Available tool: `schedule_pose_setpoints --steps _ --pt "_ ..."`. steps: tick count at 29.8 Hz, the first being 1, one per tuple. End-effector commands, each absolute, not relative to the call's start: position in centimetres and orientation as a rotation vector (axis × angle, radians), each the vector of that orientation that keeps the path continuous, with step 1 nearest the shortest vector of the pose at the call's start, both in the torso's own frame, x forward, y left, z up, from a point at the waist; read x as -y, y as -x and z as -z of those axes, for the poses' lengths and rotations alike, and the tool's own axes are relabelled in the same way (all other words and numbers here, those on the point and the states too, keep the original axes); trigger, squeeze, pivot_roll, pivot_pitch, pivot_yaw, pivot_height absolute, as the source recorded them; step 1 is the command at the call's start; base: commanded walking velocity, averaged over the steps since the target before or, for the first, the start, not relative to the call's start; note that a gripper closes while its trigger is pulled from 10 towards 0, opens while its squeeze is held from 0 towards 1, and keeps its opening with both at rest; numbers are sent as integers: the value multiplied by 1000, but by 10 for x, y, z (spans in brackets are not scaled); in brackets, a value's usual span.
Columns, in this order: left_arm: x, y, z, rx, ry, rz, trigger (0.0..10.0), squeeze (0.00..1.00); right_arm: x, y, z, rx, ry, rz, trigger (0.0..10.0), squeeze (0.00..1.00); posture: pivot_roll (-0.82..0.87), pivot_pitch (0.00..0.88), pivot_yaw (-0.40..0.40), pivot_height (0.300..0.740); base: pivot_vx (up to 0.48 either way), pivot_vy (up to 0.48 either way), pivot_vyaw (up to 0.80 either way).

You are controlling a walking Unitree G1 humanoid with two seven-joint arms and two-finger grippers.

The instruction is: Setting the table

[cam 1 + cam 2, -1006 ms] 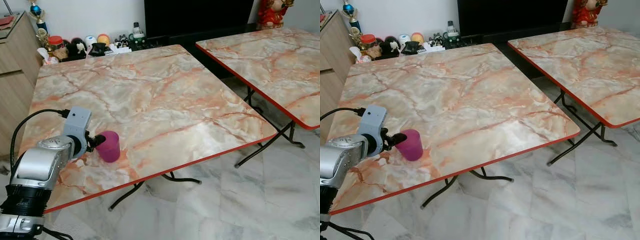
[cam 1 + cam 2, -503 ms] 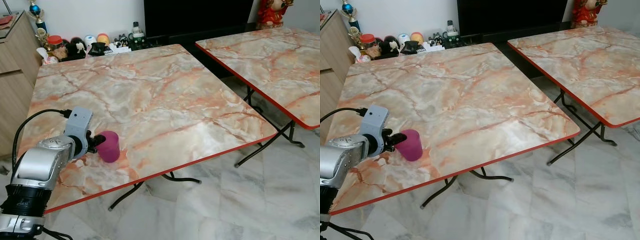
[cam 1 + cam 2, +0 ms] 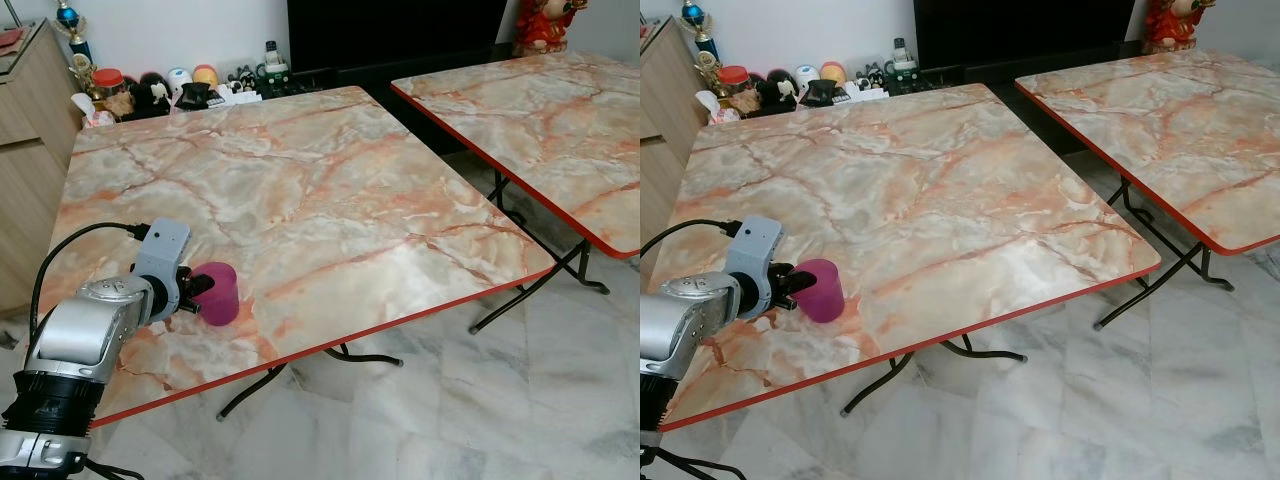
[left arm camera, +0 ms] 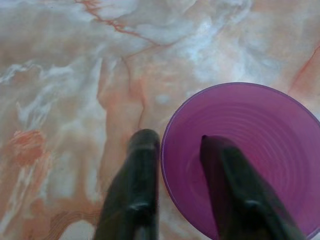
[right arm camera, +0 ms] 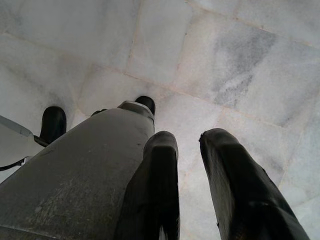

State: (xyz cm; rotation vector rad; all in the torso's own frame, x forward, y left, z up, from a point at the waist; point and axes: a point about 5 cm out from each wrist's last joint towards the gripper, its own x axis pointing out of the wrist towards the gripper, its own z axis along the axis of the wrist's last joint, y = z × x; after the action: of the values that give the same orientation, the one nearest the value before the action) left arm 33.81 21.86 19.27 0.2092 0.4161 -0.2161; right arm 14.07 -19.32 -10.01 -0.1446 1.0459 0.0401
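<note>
A purple plastic cup [image 3: 222, 296] stands upright on the marble-patterned table [image 3: 300, 190], near its front left corner. My left gripper [image 3: 199, 291] reaches it from the left. In the left wrist view the gripper [image 4: 176, 144] straddles the rim of the cup [image 4: 265, 145]: one black finger is outside against the wall, the other inside with a gap to the wall, so it stands open. My right gripper [image 5: 189, 142] hangs beside my leg over the floor, its fingers close together with nothing between them.
A second marble table [image 3: 560, 120] stands to the right across a narrow gap. Mugs, jars and figurines [image 3: 180, 88] line the wall behind the first table. A wooden cabinet [image 3: 25, 120] is at the left. Pale marble floor [image 3: 480, 400] lies in front.
My left arm has sunk a little and its fingers have spread apart at the cup's rim. The cup stays in the same spot on the table.
</note>
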Motion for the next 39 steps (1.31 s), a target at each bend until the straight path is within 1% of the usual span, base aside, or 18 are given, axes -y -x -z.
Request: schedule_pose_setpoints --steps 1,25,27,29,31,32,34,35,36,38,39 --pt "-225 -337 -195 -415 -240 192 0 0 193 -136 102 -1062 134 -36 10000 0 115 112 35 740 0 0 0" --pt "-222 -334 -188 -416 -297 218 0 0 194 -136 102 -1065 141 -39 10000 0 115 115 28 740 0 0 0" --pt "-223 -337 -192 -342 -265 177 0 0 194 -136 102 -1066 144 -41 10000 0 117 114 27 740 0 0 0" --pt "-226 -341 -197 -255 -173 120 0 0 194 -136 102 -1067 144 -40 10000 0 117 114 27 740 0 0 0" --pt "-229 -342 -198 -217 -145 74 0 0 194 -136 102 -1067 146 -42 10000 0 117 114 27 740 0 0 0" --pt "-230 -342 -200 -171 -82 40 0 0 194 -136 102 -1066 147 -42 10000 0 105 110 21 740 0 0 0" --pt "-228 -341 -202 -116 -5 27 0 0 195 -136 102 -1066 147 -40 10000 0 105 109 16 740 0 0 0" --pt "-228 -339 -204 -50 64 2 0 0 195 -136 102 -1066 149 -41 10000 0 104 109 15 740 0 0 0" --pt "-228 -339 -204 -50 64 2 0 0 195 -136 102 -1066 149 -41 10000 0 104 109 15 740 0 0 0" --pt "-230 -335 -202 44 156 -47 0 0 195 -136 102 -1067 153 -41 10000 0 100 104 9 740 0 0 0" --pt "-230 -334 -202 73 163 -55 0 0 196 -136 102 -1067 154 -41 10000 0 99 104 8 740 0 0 0"
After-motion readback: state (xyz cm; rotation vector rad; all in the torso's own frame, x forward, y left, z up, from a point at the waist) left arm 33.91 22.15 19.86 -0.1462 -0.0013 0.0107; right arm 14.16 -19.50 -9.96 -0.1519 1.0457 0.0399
